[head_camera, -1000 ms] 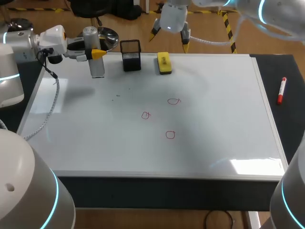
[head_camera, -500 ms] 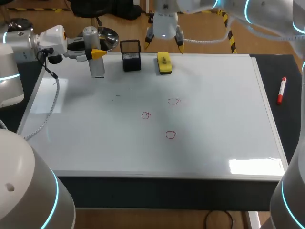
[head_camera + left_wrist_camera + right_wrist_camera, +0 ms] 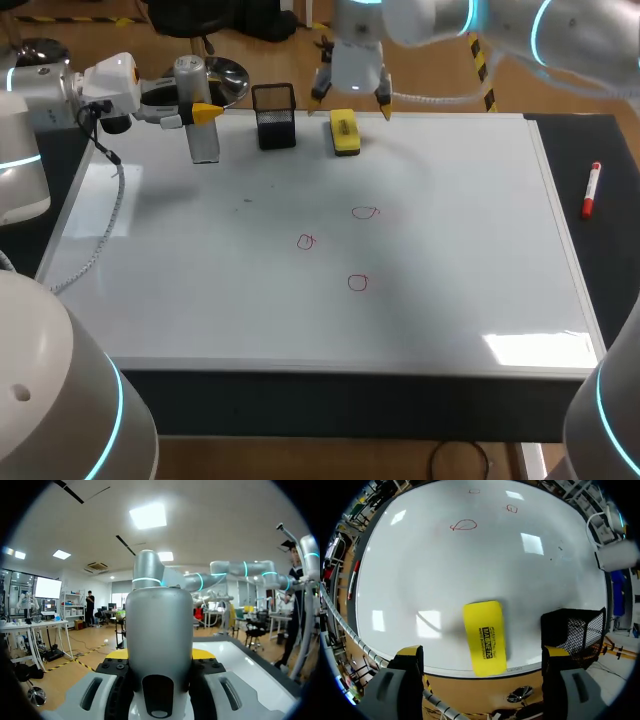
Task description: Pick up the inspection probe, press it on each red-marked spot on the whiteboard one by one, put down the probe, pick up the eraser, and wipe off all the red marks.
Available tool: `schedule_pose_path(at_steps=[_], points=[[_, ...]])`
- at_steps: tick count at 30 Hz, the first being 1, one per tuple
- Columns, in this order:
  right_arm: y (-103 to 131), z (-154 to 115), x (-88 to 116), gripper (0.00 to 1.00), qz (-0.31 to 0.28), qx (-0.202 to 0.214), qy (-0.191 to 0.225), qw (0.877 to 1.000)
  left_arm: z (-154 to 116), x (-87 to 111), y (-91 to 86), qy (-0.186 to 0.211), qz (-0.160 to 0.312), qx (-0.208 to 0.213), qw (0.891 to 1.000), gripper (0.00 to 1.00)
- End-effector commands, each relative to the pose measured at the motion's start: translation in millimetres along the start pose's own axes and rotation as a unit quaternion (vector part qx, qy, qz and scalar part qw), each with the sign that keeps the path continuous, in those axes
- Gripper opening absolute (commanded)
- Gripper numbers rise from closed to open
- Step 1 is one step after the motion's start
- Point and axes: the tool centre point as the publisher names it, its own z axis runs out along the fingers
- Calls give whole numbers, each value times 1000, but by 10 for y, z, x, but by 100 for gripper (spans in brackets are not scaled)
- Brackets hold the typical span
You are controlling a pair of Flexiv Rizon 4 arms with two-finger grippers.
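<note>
At the rear left of the whiteboard (image 3: 450,300), the left tool (image 3: 205,112) is clamped on the probe (image 3: 203,135), a silver cylinder held upright with its lower end in the air, well above the board. The probe has not been let go, so the putting-down step looks unfinished. Nothing shows whether the spots have been pressed.

Next to the right stands a black mesh pen holder (image 3: 274,115). Just beside it lies the yellow eraser (image 3: 345,131), flat on the board at its back edge. The right tool (image 3: 482,652) hangs over the eraser with its fingers wide apart, one on each side and touching nothing. The eraser is therefore not yet picked up.

Nearer the middle, the three red marks (image 3: 365,212) are whole and unsmeared. All the wiping is left to do.

On the dark desk (image 3: 610,150) past the board's right edge lies a red marker (image 3: 591,190).

As for writing, the eraser's top carries two lines of black lettering. The marker's white barrel shows no print clear enough to make out.
</note>
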Motion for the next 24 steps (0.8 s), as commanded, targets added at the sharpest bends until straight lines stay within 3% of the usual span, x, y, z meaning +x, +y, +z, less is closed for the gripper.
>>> schedule_pose_path(at_steps=[1,9,24], points=[[23,72,60,100,-25,0,-17,1000,4,10,-8,-2,1,0,1000,0],[-47,187,76,100,-67,-22,-14,997,4,10,-8,-2,1,0,1000,0],[-275,277,-10,100,-75,-46,-4,996,4,10,-8,-2,1,0,1000,0]])
